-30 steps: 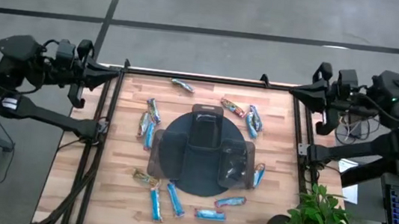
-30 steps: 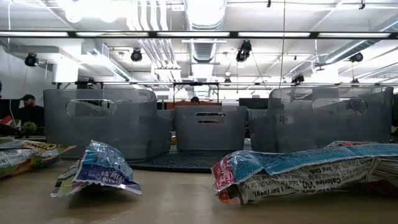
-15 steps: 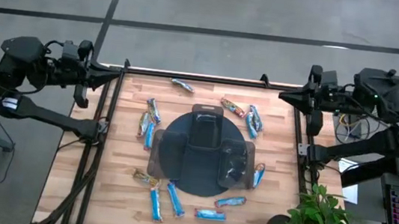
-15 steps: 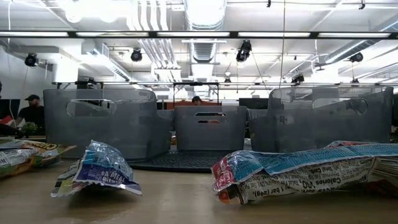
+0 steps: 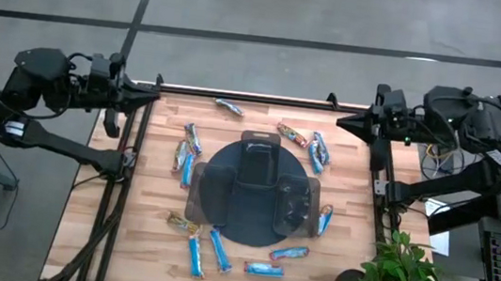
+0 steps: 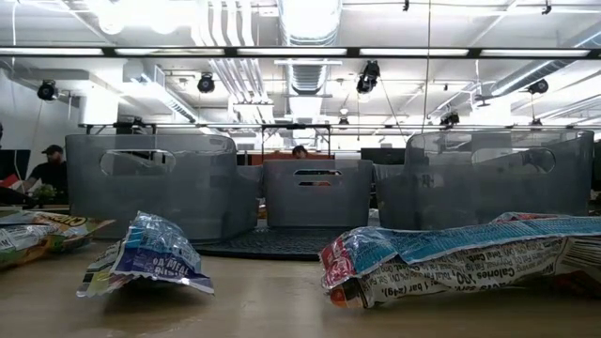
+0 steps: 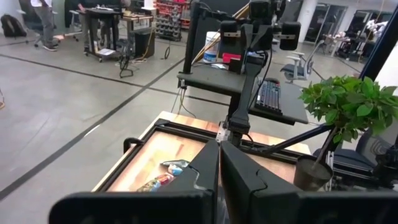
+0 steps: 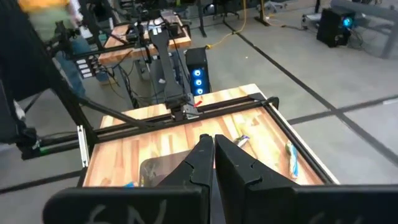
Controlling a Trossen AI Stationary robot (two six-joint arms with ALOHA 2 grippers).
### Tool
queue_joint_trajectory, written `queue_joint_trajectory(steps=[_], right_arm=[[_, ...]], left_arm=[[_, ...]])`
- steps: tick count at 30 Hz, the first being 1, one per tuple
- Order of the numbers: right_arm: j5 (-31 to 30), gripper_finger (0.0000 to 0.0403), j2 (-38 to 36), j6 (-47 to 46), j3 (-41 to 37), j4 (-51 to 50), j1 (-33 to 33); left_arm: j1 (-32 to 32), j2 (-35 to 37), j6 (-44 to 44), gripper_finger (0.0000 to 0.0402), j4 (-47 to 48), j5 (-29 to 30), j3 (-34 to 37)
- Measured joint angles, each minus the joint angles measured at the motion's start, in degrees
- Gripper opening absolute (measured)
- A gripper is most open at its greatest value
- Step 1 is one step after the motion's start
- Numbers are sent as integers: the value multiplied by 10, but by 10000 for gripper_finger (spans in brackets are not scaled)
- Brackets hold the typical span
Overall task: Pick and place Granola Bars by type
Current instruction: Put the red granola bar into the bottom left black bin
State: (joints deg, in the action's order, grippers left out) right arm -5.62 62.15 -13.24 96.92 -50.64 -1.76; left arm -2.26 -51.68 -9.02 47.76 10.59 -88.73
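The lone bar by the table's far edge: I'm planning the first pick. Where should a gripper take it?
Probably across the narrow middle of the lone bar, coming straight down. It lies flat on the table, apart from the other bars and the tray, so both long sides look free for fingers.

An open robotics lab is showing here: bare ceiling ducts [image 6: 310,23] are running overhead, and computer desks [image 7: 249,78] are standing around the wooden table [image 5: 154,196].

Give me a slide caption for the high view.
Granola bars ring the round tray of clear bins; left hand and right hand shut at the table's far corners.
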Motion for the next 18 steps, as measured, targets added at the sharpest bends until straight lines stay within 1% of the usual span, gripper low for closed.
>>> queue_joint_trajectory(steps=[3, 6, 11, 15, 18], right_arm=[[-7, 13, 5, -8, 0, -5, 0], [-9, 28, 11, -8, 0, -11, 0], [-17, 72, 22, -7, 0, -15, 0], [-20, 110, 27, -11, 0, -16, 0], [-20, 130, 28, -9, 2, -15, 0]], left_arm=[[0, -2, 0, 0, 0, 0, 0], [0, -1, 2, 0, 0, 0, 0], [0, -1, 0, 3, -1, 2, 0], [0, -1, -1, 20, 3, 9, 0], [0, -1, 1, 32, 11, 9, 0]])
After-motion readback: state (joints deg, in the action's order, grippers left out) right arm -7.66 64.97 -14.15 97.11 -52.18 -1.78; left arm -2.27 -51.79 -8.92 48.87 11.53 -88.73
